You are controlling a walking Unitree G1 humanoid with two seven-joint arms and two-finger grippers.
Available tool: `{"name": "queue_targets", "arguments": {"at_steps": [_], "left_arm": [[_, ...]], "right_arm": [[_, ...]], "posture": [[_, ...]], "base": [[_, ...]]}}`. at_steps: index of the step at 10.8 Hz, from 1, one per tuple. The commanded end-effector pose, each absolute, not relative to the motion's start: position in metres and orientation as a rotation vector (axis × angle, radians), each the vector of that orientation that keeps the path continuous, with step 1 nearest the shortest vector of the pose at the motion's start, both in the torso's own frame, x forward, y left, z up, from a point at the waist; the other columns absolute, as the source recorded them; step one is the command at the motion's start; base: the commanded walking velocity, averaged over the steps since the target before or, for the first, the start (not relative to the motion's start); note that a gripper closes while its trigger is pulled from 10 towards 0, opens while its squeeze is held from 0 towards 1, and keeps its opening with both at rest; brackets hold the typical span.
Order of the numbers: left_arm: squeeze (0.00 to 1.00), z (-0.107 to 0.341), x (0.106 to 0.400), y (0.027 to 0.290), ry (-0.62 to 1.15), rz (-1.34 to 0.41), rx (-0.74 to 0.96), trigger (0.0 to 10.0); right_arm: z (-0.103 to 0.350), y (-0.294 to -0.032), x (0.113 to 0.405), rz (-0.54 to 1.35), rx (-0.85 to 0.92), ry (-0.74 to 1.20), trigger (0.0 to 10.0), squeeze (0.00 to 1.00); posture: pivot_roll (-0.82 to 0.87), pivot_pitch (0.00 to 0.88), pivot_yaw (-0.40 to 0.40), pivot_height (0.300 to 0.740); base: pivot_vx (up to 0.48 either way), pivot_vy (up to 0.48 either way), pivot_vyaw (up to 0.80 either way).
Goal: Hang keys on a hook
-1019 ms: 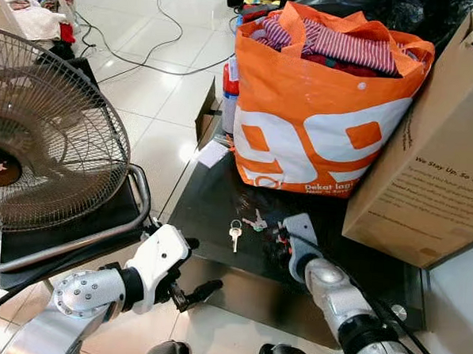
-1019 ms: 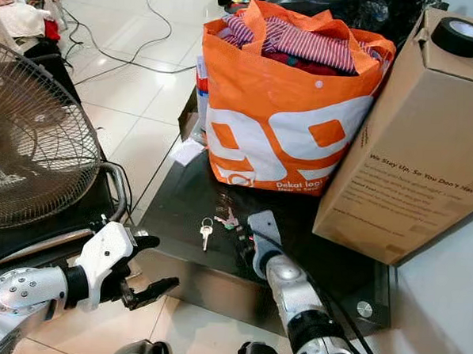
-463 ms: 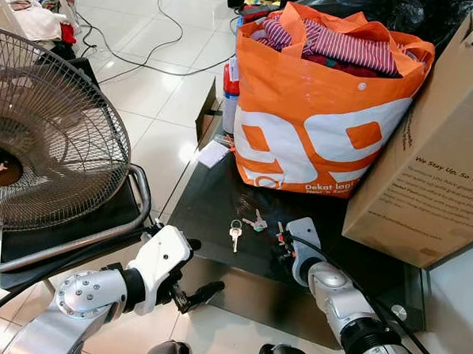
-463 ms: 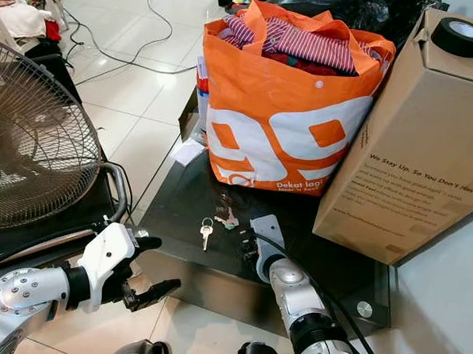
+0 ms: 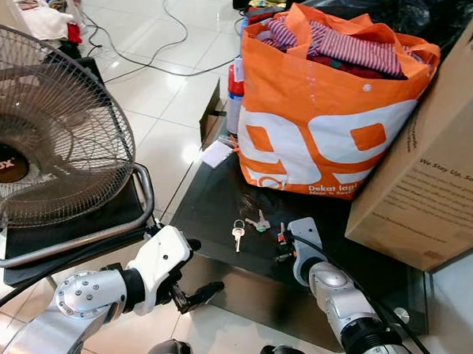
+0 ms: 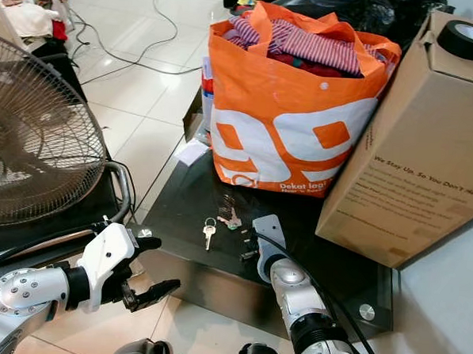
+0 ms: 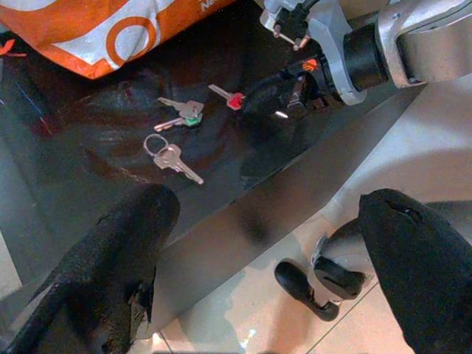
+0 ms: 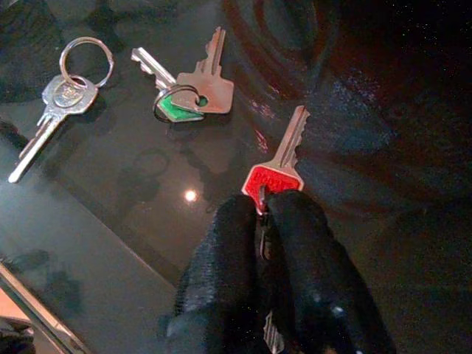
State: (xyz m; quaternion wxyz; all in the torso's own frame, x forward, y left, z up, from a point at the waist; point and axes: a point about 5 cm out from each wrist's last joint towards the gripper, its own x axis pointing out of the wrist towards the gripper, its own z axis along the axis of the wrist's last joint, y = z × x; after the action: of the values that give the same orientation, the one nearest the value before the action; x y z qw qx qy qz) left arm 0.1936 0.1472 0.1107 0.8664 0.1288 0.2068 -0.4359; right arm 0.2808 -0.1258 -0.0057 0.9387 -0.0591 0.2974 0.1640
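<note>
Pinching a red-headed key (image 8: 276, 158) on the dark desk (image 5: 219, 204).
Right tool (image 8: 263, 214) clamps its head; blade points toward frame's top. Left tool (image 7: 258, 273) gapes wide.

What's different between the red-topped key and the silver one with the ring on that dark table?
The red-headed key has a red cover on its head; the silver key is bare metal throughout. The silver key carries a round split ring, while the red-headed key's ring shows between the right gripper's fingertips. The right gripper has its fingers pinched on the red-headed key's head; the silver key lies free, apart from it. Both rest flat on the dark glass table.
</note>
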Motion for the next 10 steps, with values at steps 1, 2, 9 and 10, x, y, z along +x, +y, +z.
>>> {"name": "queue_targets", "arguments": {"at_steps": [1,2,9,10], "left_arm": [[0.0,0.11,0.193,0.147,0.437,-0.922,0.269,10.0],[0.0,0.11,0.193,0.147,0.437,-0.922,0.269,10.0],[0.0,0.111,0.22,0.14,0.323,-0.781,0.225,10.0],[0.0,0.119,0.227,0.141,0.276,-0.719,0.21,10.0]], "right_arm": [[-0.006,-0.128,0.281,0.319,-0.11,0.613,0.7,0.0],[-0.006,-0.128,0.281,0.317,-0.108,0.613,0.4,0.0],[0.04,-0.147,0.294,0.297,0.018,0.444,0.0,0.0],[0.057,-0.155,0.29,0.3,0.029,0.394,0.0,0.0]], "posture": [[-0.02,0.114,0.004,0.74],[-0.02,0.114,0.004,0.74],[-0.03,0.0,-0.029,0.74],[-0.03,0.0,-0.034,0.74]], "base": [[0.0,0.0,0.0],[0.0,0.0,0.0],[0.0,0.0,0.0],[0.0,0.0,0.0]]}}
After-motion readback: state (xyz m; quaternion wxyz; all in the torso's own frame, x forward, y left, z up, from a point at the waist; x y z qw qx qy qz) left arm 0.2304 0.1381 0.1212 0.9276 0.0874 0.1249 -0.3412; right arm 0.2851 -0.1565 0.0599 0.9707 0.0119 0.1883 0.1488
